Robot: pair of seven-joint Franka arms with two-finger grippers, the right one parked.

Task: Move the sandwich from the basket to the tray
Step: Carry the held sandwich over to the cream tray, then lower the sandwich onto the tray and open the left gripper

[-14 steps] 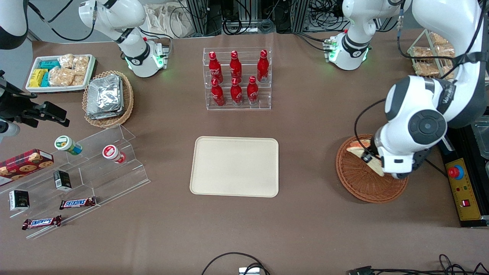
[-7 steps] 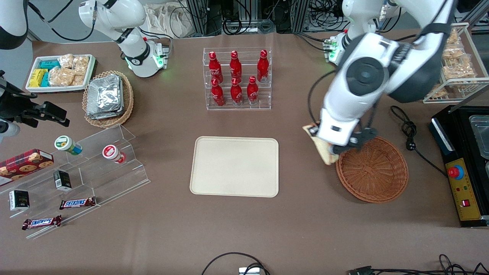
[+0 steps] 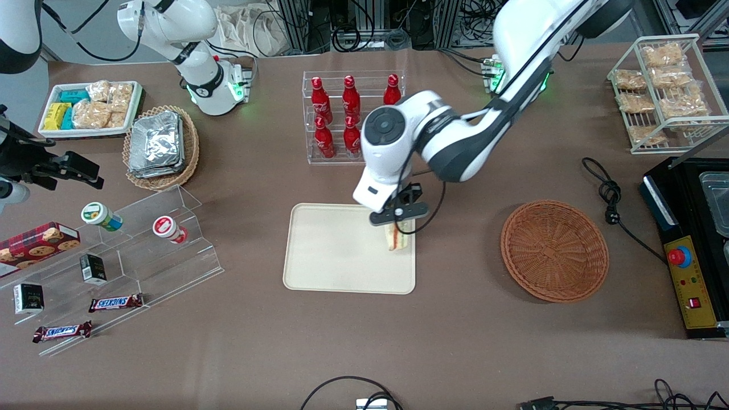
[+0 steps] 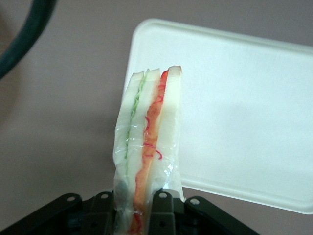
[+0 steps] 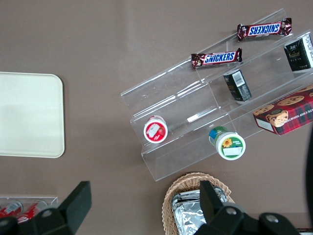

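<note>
Carried clear of the round reddish-brown wicker basket (image 3: pixel 555 250), the wrapped white-bread sandwich wedge (image 3: pixel 397 237) now hangs over the cream rectangular tray's (image 3: pixel 330 256) edge, pinched upright in the gripper (image 3: pixel 398 223) (presumably for lowering).

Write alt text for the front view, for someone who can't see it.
The working arm's hand holds a wrapped sandwich over the edge of a cream tray mid-table, at the tray's end nearer a round reddish-brown wicker basket with nothing in it. Red bottles in a clear rack stand farther from the camera than the tray.
</note>
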